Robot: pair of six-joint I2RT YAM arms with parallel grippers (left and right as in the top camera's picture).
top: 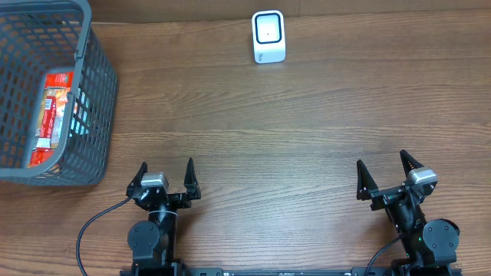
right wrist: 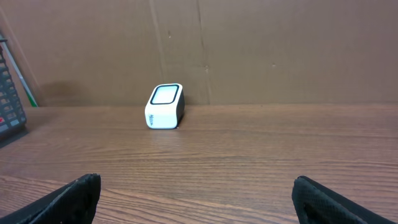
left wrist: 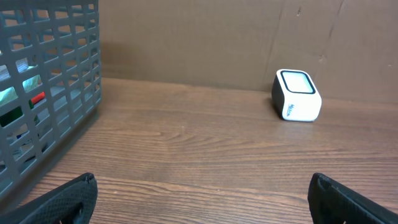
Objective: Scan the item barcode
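Red packet (top: 52,115) in grey basket (top: 96,84) — clearest overhead | white scanner (top: 268,37) — every view | left tool (top: 166,164), right tool (top: 381,158): apart

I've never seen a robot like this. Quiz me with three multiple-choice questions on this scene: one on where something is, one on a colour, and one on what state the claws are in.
1. Where does the white scanner stand on the table?
A. On the far side, apart from the basket
B. Inside the basket
C. Between a claw's fingers

2. What colour is the basket?
A. Red
B. Grey
C. White

3. How do the left claw and right claw stand?
A. Both shut on a packet
B. Left shut on the scanner, right open
C. Both open, holding nothing

Answers:
1. A: the overhead view shows it at the far edge, with bare wood between it and the basket.
2. B: its mesh walls are grey.
3. C: each claw's fingers are spread, with only table between them.
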